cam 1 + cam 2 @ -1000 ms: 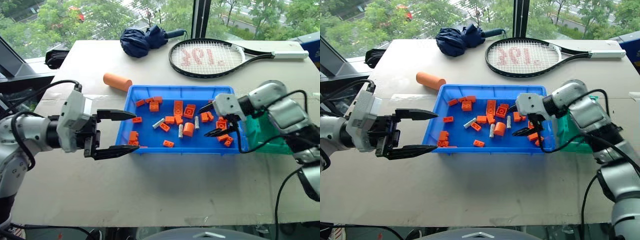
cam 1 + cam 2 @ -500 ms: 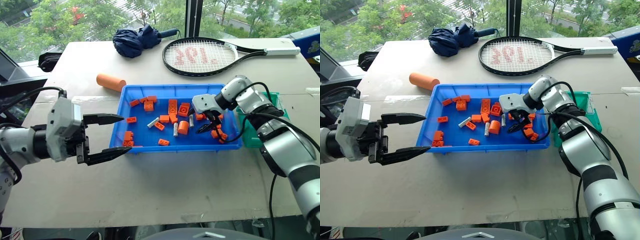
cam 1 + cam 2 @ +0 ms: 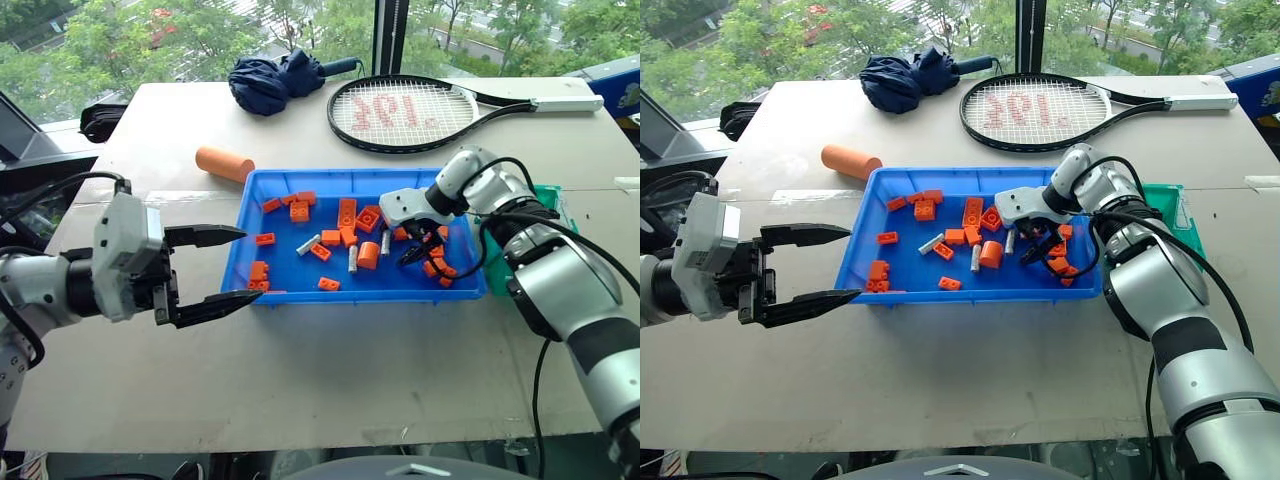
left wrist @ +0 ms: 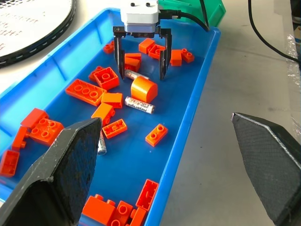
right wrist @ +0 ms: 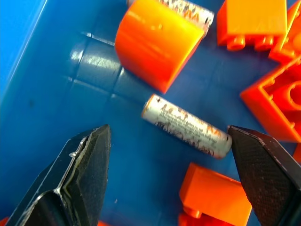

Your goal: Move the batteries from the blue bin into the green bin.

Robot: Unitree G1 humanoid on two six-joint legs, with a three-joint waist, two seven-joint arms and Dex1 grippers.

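The blue bin (image 3: 352,297) holds orange toy bricks and three silver-grey batteries (image 3: 352,259), (image 3: 308,244), (image 3: 385,241). My right gripper (image 3: 420,247) points down into the bin's right half, open. In the right wrist view one battery (image 5: 186,125) lies flat on the bin floor between its fingers (image 5: 77,174), untouched. The left wrist view shows that gripper (image 4: 141,76) astride this battery (image 4: 134,75), beside a short orange cylinder (image 4: 143,88). My left gripper (image 3: 250,265) hangs open and empty just left of the bin. The green bin (image 3: 1165,200) stands behind my right arm, mostly hidden.
A larger orange cylinder (image 3: 229,163) lies on the table, behind the blue bin's left corner. A tennis racket (image 3: 420,112) and a folded dark-blue umbrella (image 3: 280,80) lie at the far side. The table's near edge runs just below my arms.
My right gripper has moved further into the blue bin and sunk over the battery, still open. The left gripper has stayed put. The camera has shifted a little.
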